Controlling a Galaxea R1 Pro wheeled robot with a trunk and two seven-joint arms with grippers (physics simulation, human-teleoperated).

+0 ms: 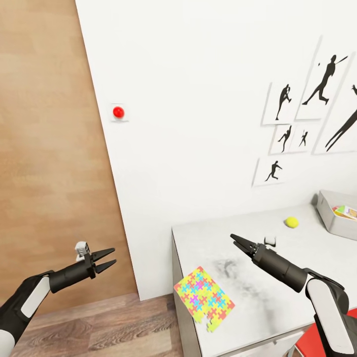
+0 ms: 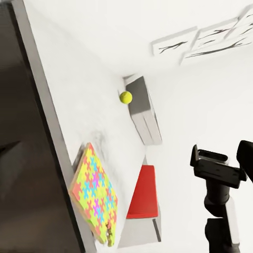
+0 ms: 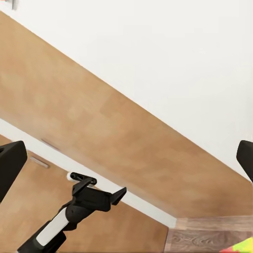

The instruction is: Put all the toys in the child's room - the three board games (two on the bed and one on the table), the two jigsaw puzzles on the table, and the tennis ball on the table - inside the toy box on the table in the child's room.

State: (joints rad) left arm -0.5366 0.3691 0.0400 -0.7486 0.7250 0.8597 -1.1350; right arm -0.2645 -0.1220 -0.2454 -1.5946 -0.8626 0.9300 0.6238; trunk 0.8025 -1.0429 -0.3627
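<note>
The right gripper (image 1: 237, 240) hovers above the pale grey table (image 1: 297, 277), its two dark fingers wide apart and pinching nothing, pointing up and to the left toward the white wall (image 1: 198, 99). Just near of it, at the table's near left corner, lies the thin, multicoloured jigsaw puzzle sheet (image 1: 204, 297); it sits askew, one corner aimed at the far side, and its near left edge juts out past the table edge. From the left wrist view the puzzle (image 2: 95, 192) looks like two sheets stacked, though I cannot be sure.

Farther right on the tabletop rests the small yellow-green tennis ball (image 1: 291, 222), well apart from the puzzle. Beyond it, at the right edge, stands the light-grey toy box (image 1: 329, 218), with a colourful box showing inside.

The left gripper (image 1: 110, 259) hangs off to the left over the wooden floor (image 1: 99, 327), fingers slightly parted, empty, pointing right.
</note>
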